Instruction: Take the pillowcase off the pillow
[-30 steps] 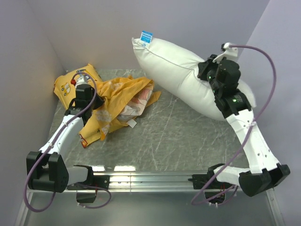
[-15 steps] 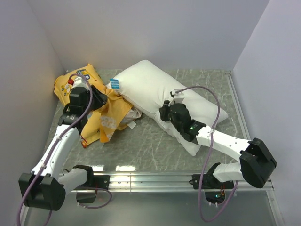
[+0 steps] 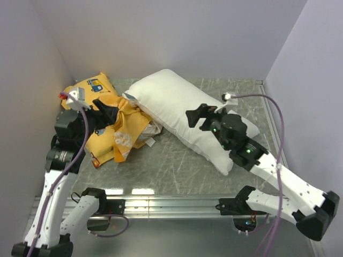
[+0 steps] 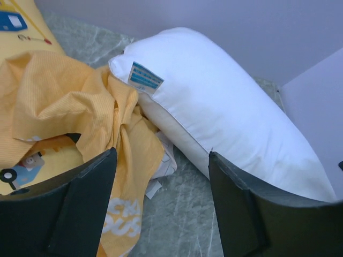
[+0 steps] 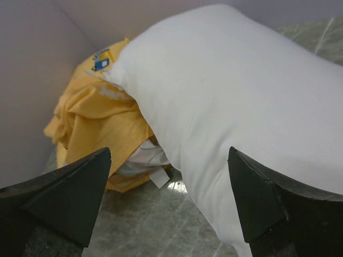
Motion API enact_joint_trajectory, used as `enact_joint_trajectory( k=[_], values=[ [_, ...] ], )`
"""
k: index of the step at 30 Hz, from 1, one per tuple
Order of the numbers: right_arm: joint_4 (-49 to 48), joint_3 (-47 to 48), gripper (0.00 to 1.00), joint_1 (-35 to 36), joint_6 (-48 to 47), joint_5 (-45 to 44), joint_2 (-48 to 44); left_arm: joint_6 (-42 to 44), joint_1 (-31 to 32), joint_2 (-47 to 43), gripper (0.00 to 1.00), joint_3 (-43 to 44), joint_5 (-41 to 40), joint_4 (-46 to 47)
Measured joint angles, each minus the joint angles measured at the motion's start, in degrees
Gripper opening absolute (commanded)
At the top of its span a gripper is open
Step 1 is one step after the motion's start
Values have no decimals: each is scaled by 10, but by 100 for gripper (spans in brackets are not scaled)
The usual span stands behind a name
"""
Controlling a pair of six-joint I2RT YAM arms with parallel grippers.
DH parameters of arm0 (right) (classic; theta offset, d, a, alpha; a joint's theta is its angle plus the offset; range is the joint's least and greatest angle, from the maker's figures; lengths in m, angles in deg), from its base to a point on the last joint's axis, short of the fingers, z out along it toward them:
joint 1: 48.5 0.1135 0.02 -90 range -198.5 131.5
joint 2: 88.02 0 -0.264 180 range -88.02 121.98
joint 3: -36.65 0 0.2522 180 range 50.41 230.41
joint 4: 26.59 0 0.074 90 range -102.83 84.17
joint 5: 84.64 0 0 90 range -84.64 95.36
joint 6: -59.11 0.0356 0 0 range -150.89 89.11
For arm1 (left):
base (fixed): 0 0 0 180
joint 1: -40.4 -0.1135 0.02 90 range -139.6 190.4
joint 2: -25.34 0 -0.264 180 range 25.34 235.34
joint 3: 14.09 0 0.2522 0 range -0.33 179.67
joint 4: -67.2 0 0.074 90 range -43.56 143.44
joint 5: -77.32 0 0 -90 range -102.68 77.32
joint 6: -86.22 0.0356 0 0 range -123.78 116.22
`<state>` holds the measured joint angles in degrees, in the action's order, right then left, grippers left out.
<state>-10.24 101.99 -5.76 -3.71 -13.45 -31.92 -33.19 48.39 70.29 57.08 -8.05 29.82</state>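
Note:
The white pillow (image 3: 187, 115) lies bare and slantwise across the table, from back left to front right. Its labelled end rests against the crumpled orange pillowcase (image 3: 120, 131), which lies in a heap at the left. My left gripper (image 3: 104, 113) hovers open over that heap, holding nothing. In the left wrist view the left gripper (image 4: 161, 155) frames the pillowcase (image 4: 69, 101) and the pillow (image 4: 230, 101). My right gripper (image 3: 197, 119) hangs open just above the pillow's middle. In the right wrist view the right gripper (image 5: 169, 152) is empty, with the pillow (image 5: 241, 91) and the pillowcase (image 5: 96, 123) beneath it.
A small yellow cushion (image 3: 91, 85) printed with vehicles sits in the back left corner, partly under the pillowcase. Walls close in the grey table (image 3: 177, 160) on the left, back and right. A metal rail (image 3: 171, 203) runs along the near edge.
Both grippers have opened. The pillow, held up at the right a second ago, now lies on the table. The right gripper has let it go and drawn back; the left has lifted off the pillowcase.

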Motion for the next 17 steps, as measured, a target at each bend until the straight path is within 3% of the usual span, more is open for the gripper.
enact_joint_trajectory(
  k=[9,17],
  values=[
    [58,-37,99,-5,-6,-28,-121,14,1,-93,78,-5,-2,-11],
    [91,-50,99,-9,-17,-43,-127,13,1,-91,81,-38,0,-11]
  ],
)
